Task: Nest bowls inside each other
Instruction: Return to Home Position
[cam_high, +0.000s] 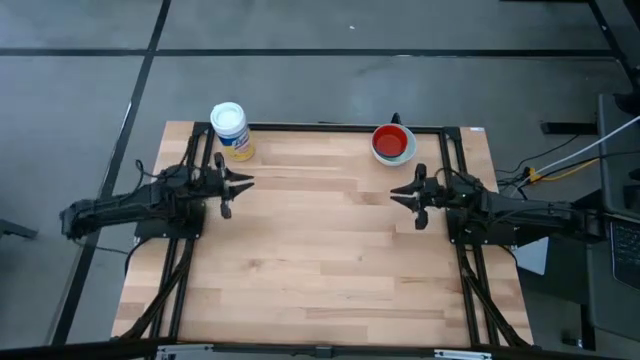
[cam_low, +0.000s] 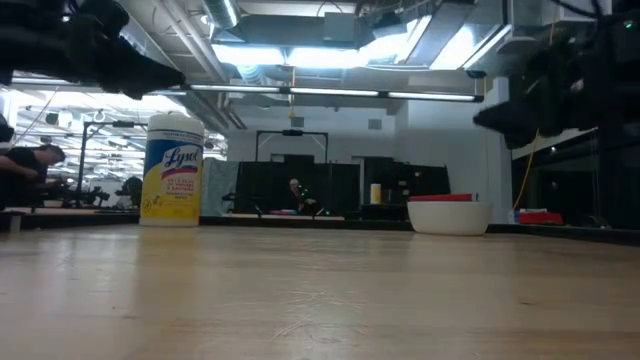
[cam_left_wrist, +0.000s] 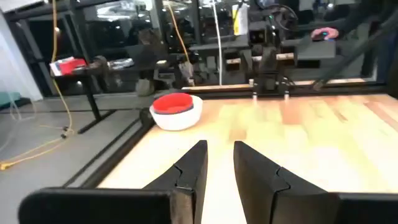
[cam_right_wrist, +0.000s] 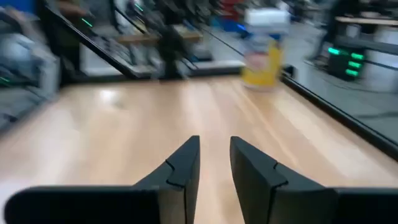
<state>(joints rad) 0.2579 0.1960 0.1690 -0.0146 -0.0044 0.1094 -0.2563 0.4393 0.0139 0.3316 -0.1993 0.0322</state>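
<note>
A stack of bowls (cam_high: 393, 143) stands near the table's far edge, right of middle. The red bowl (cam_left_wrist: 172, 102) sits on top, inside the white bowl (cam_left_wrist: 180, 118), whose base rests on the wood (cam_low: 448, 213). Whether other bowls lie between them, I cannot tell. My left gripper (cam_high: 248, 183) hovers level over the table's left side and points toward the right edge. Its fingers (cam_left_wrist: 219, 149) stand a little apart with nothing between them. My right gripper (cam_high: 393, 193) faces it from the right side, just nearer than the stack. It is also slightly open and empty (cam_right_wrist: 214, 146).
A white-capped jar with a yellow label (cam_high: 231, 130) stands upright at the far left, just beyond my left gripper (cam_low: 172, 170). Bare wood (cam_high: 320, 250) lies between the two grippers and toward the near edge. Black frame rails run along the table's sides.
</note>
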